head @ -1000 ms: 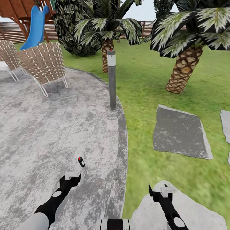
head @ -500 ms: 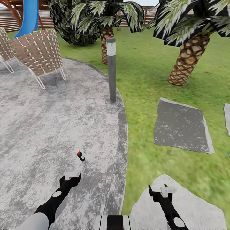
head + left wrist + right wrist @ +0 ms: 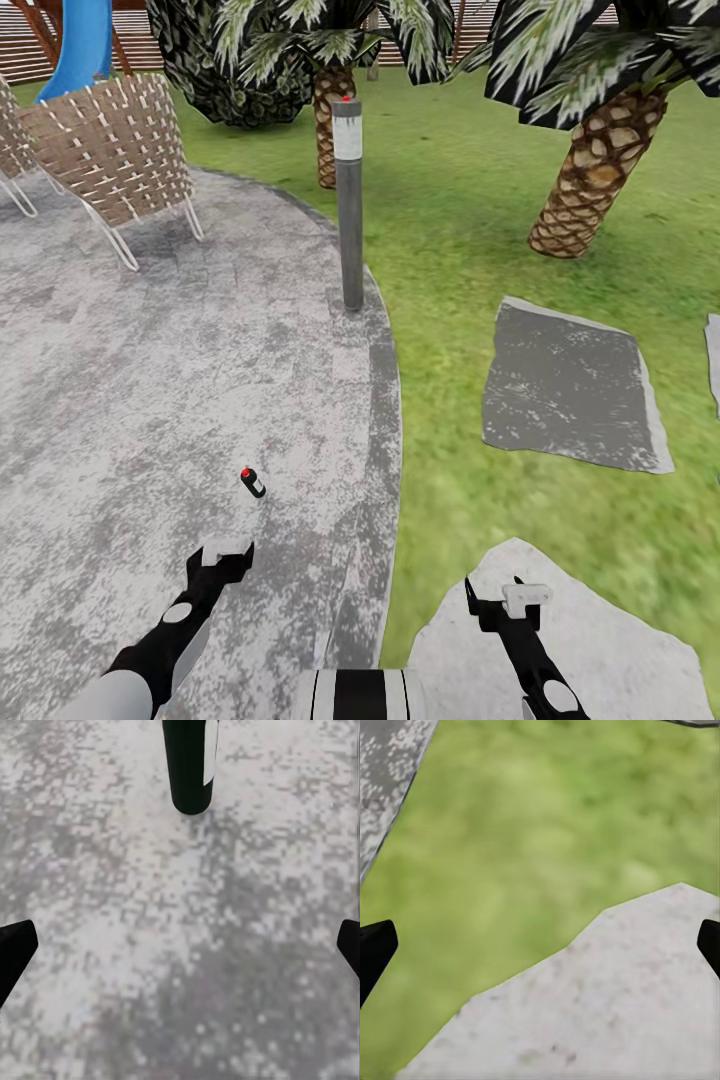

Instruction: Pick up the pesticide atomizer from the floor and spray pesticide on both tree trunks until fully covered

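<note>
The pesticide atomizer point(image 3: 253, 483), a small dark bottle with a red cap, stands upright on the grey paved floor point(image 3: 120, 400), just ahead of the left hand point(image 3: 226, 556); the left wrist view shows its black body point(image 3: 189, 765) between the spread fingertips. Both the left hand and the right hand point(image 3: 505, 598) are wide open and hold nothing. The bottle is small and round, so a descent off its axis could knock it over and send it rolling toward the grass point(image 3: 450, 250). The 2 palms point(image 3: 590, 180) nearby are the target trees, so their trunks are to be sprayed with the pesticide.
</note>
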